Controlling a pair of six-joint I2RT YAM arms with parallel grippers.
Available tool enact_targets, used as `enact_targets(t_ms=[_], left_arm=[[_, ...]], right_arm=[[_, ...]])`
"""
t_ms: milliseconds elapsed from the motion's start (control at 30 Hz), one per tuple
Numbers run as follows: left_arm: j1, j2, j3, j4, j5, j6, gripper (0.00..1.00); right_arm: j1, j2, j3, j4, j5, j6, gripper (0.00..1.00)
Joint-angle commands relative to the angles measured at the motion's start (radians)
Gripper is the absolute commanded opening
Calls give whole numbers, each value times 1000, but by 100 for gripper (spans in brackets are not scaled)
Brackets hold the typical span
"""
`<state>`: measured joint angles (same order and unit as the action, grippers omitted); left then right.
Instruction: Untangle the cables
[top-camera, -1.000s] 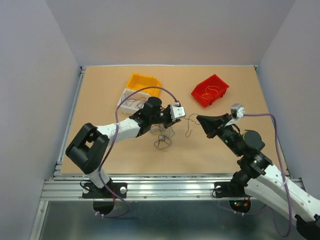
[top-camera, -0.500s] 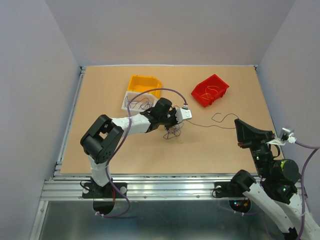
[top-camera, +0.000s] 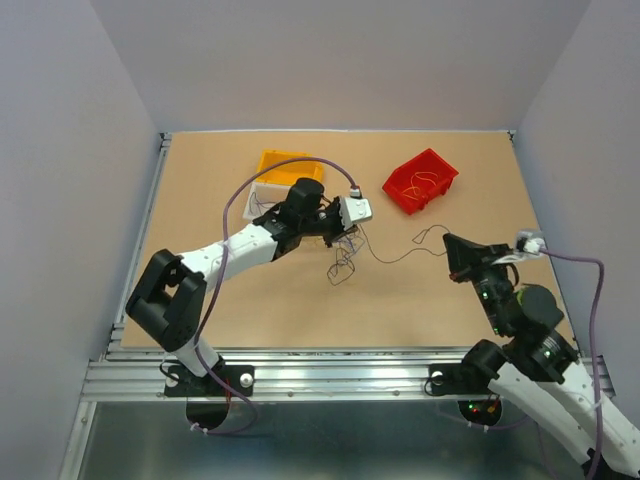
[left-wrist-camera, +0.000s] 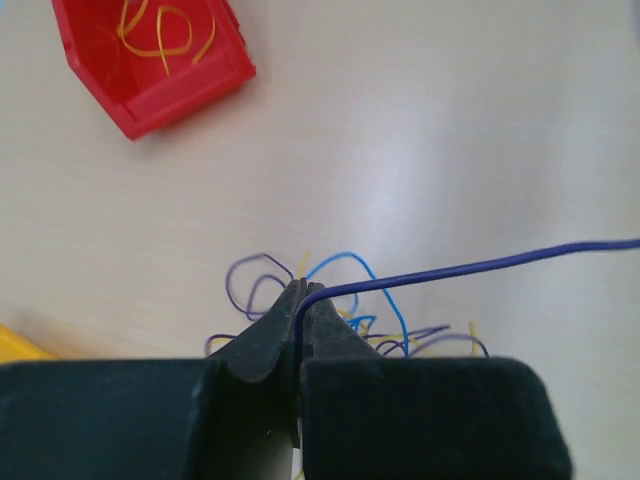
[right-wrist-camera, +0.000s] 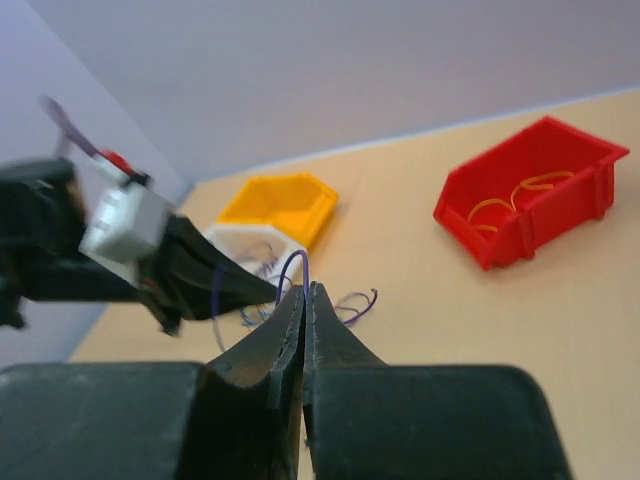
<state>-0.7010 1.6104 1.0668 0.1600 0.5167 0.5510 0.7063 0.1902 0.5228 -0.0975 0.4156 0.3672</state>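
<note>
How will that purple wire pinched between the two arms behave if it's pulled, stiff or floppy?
Probably floppy: the purple wire curves loosely between the left fingers and right fingers instead of running straight. Likely very light, being thin. It may snag, since a clump of strands lies by the left fingers.

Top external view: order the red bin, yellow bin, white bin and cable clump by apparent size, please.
1. red bin, fully in view.
2. yellow bin, partly behind the left arm.
3. Unsure: the white bin, mostly hidden by that arm, and the cable clump look alike.
</note>
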Motion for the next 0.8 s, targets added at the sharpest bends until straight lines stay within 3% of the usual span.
enact_targets(t_ms=[0, 233, 333, 367, 500, 600, 767], left_arm=[[-3, -115, -14, 0, 120, -34, 1], [5, -251, -42, -2, 164, -69, 0], [9, -326, -56, 15, 170, -92, 0], [12, -346, -60, 16, 174, -95, 0], [24, -472, -94, 42, 169, -112, 0], [29, -561, -106, 70, 139, -126, 0], [29, -610, -4, 36, 114, -164, 0]], right_arm=[[1, 205, 48, 77, -75, -40, 1], [2, 514, 75, 243, -144, -74, 1], [1, 604, 91, 283, -227, -91, 7], [1, 618, 92, 294, -247, -96, 12], [1, 679, 71, 395, -372, -129, 48], [2, 722, 49, 500, -461, -165, 62], [2, 856, 69, 610, -557, -192, 76]])
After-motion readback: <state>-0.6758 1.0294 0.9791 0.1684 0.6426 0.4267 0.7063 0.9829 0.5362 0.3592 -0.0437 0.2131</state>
